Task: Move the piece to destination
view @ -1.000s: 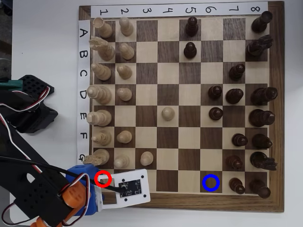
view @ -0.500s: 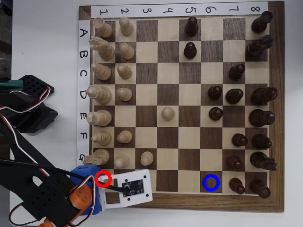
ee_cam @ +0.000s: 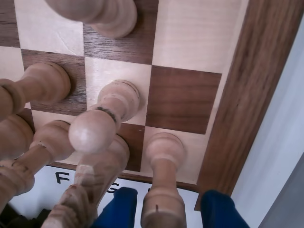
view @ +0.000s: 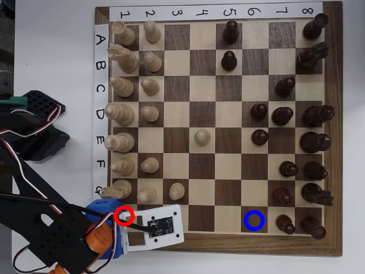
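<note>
the pincer (ee_cam: 168,209) is straddling the piece (ee_cam: 164,185) on the board's corner square under the red ring (view: 124,216), blue fingers (ee_cam: 116,209) flanking it apart, not gripping, seemingly lining up to carry it to the destination (view: 254,220).

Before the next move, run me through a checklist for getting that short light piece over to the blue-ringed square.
1. Piece centred in the claw: ok.
2. Claw closed on it: not ok; the wrist view shows a gap at the right finger.
3. Blue-ringed square free: ok.
4. Bottom row clear along the way: cannot tell; the white plate on the arm hides part of it.
5. Room at the destination: tight; a dark pawn stands on the next square.
</note>
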